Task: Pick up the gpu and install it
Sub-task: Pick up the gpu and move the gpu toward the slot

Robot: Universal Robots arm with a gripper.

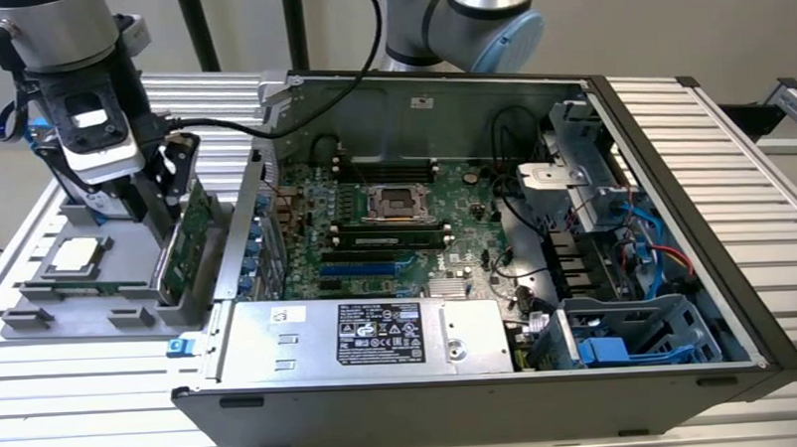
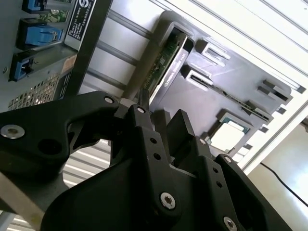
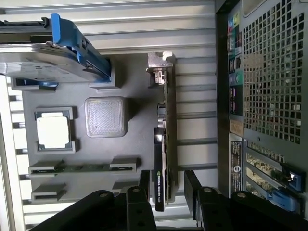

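- gpu (image 1: pixel 184 241) stands on edge in a slot of the grey holder (image 1: pixel 36 296), at the exterior view's left, just beside the outer wall of the open computer case (image 1: pixel 445 411). Its silver bracket (image 3: pixel 159 67) is at the upper end in the first wrist view.
- The gripper (image 1: pixel 172 192) is spread and holds nothing. In the first wrist view its fingers (image 3: pixel 143 183) straddle the card's top edge, with a sliver of gap on each side.
- Risk, as I judge it: the fingers sit about over the card's middle. A grasp there could still let a heavier end sag or swing once lifted, so the card leaves the slot crooked.
- Another risk: the gaps look uneven. One finger may touch first and push the card sideways against the slot wall before the other closes.
- Squeezing on board components rather than the shroud could also damage them or give a slippery hold.
- The case wall is close, so a tilted card could knock it on the way up.
- Pose: the wrist points straight down over the holder in the upper left of the exterior view. The arm's base joint (image 1: pixel 491 17) is behind the case at top centre.
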